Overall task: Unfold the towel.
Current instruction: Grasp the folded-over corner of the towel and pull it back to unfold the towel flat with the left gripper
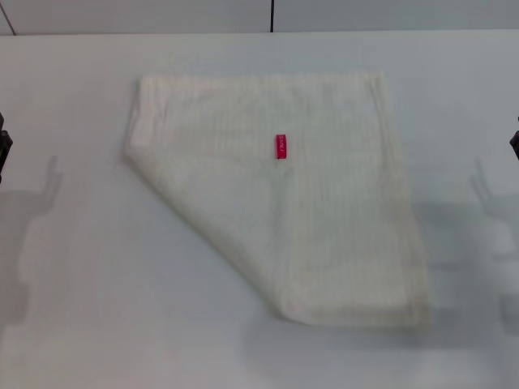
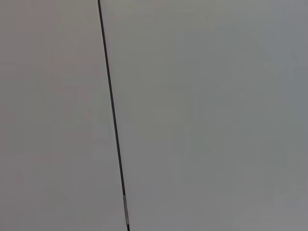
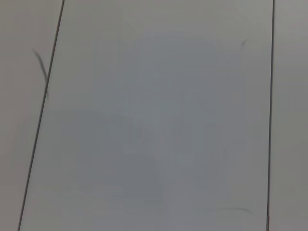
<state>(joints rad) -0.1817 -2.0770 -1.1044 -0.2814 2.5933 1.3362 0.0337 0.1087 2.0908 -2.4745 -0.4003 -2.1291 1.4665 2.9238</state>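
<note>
On the table (image 1: 73,267): towel (image 1: 324,227), one corner folded over, red tag (image 1: 281,147) up.
Left tool (image 1: 4,150): table's edge, grip unreadable.
Right tool (image 1: 515,142): opposite edge, grip unreadable.

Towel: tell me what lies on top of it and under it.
On the towel a corner is folded diagonally over, with the red tag at its tip. The white table shows around it. Anything beneath the cloth is hidden. Both grippers sit barely visible at the head view's edges.

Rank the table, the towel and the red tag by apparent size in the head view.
1. table, filling nearly the whole view.
2. towel, lying on its middle with one corner folded over.
3. red tag, a small strip on the towel.
</note>
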